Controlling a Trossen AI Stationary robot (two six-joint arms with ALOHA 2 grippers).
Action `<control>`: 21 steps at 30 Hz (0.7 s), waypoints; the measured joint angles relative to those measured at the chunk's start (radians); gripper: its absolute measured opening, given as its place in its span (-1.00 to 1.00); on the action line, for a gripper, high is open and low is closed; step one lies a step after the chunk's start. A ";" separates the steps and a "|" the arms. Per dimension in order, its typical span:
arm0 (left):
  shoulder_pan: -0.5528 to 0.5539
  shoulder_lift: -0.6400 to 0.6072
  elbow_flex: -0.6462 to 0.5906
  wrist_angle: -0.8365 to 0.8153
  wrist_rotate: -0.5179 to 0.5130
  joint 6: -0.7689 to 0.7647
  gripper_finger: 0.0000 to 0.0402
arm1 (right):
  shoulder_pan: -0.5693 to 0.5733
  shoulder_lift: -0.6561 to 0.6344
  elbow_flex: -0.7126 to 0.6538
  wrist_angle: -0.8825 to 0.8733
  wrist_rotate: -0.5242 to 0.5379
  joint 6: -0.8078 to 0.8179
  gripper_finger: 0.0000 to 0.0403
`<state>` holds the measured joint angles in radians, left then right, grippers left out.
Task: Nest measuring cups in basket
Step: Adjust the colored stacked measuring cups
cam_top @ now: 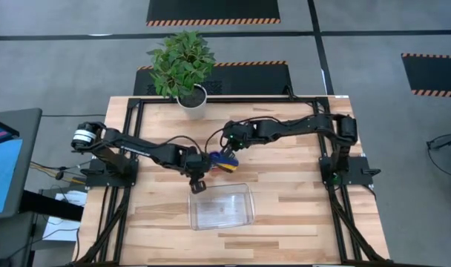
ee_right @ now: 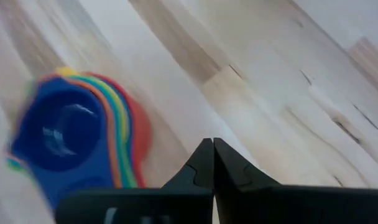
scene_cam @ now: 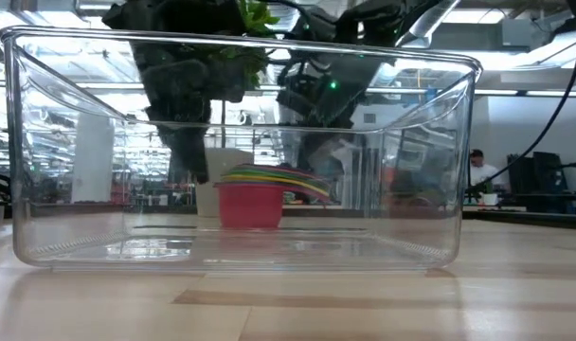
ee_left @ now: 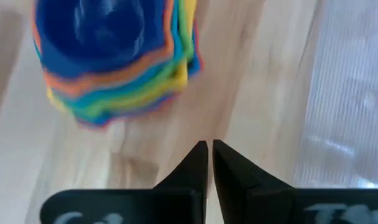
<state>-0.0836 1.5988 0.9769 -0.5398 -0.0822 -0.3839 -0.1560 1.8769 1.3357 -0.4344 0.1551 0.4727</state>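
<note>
A: Start at the jaws. The left gripper (ee_left: 209, 147) has both jaws pressed together, nothing between them. It hangs just beside the stack of measuring cups (cam_top: 222, 162), on the basket side of it.

B: And the right gripper (ee_right: 209, 144)?

A: Same condition: jaws clenched tip to tip, empty. It sits just beside the stack on the far side, toward the plant (cam_top: 182, 59). Neither gripper holds a cup.

B: Where do the cups stand?

A: All nested already, blue one innermost, the coloured rims fanned out around it. The stack rests on the bare table (cam_top: 300, 215), close behind the far wall of the basket (cam_top: 243, 216), not inside it. Seen from table level through the clear walls, the red cup at the bottom stands on the wood beyond the basket.

B: So which step is in hand?

A: In my judgement, nesting is complete and the transfer into the basket remains. The basket looks empty.

B: Requirement for the next move?

A: One gripper has to part its jaws, take hold of the stack, probably at the bundled handles or across the rims, and lift high enough to clear the basket's wall. Then lower it onto the basket floor and release.

B: Risk?

A: The cups sit loosely in one another. A grip on one rim alone may lift that cup and leave the rest.
</note>
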 joint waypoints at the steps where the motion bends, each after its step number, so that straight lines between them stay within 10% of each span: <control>1: -0.002 0.004 0.001 0.021 -0.016 -0.001 -0.95 | 0.000 0.006 0.000 -0.009 0.000 -0.002 -0.94; 21: 0.030 0.020 0.000 0.042 -0.156 0.079 -0.95 | 0.094 0.009 0.000 -0.037 -0.027 0.052 -0.94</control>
<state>-0.0540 1.6184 0.9771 -0.4976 -0.2380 -0.3046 -0.0620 1.8862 1.3357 -0.4714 0.1283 0.5247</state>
